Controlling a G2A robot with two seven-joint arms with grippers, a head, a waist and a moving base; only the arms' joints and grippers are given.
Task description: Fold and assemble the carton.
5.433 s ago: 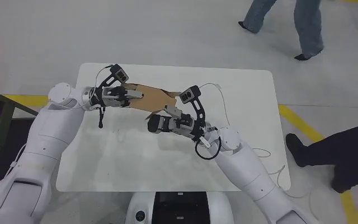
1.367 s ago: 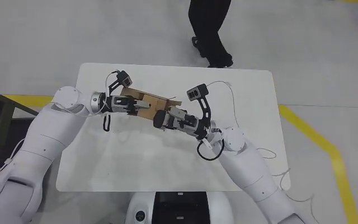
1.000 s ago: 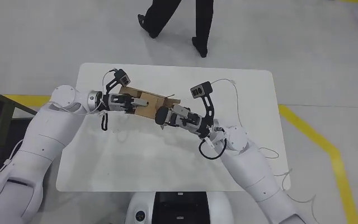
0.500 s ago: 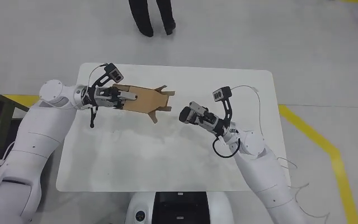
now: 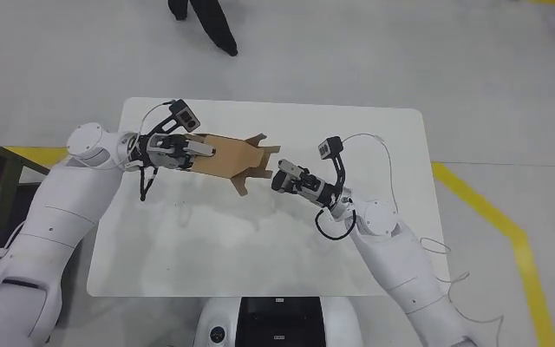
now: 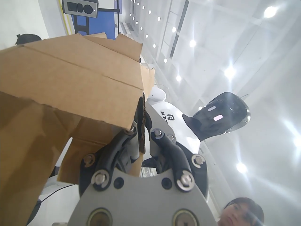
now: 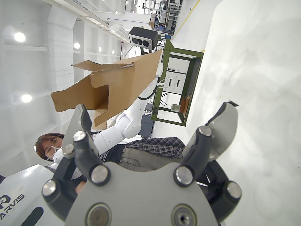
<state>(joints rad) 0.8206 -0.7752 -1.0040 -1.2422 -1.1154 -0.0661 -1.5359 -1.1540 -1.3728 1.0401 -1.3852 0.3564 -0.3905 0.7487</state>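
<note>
The carton is a brown cardboard box, partly unfolded, held above the white table at the back left. Its loose flaps splay out at the end towards the table's middle. My left gripper is shut on the carton's other end; in the left wrist view the carton has its cardboard edge pinched between the fingers. My right gripper hovers open just off the flapped end, not touching it. In the right wrist view the carton hangs beyond the spread fingers.
A white cable loops over the table behind the right arm. A dark green frame stands at the table's left edge. The front half of the table is bare.
Over the last second my right gripper stayed open and came a little closer to the carton's flapped end. The left gripper kept its hold and shifted the carton slightly.
</note>
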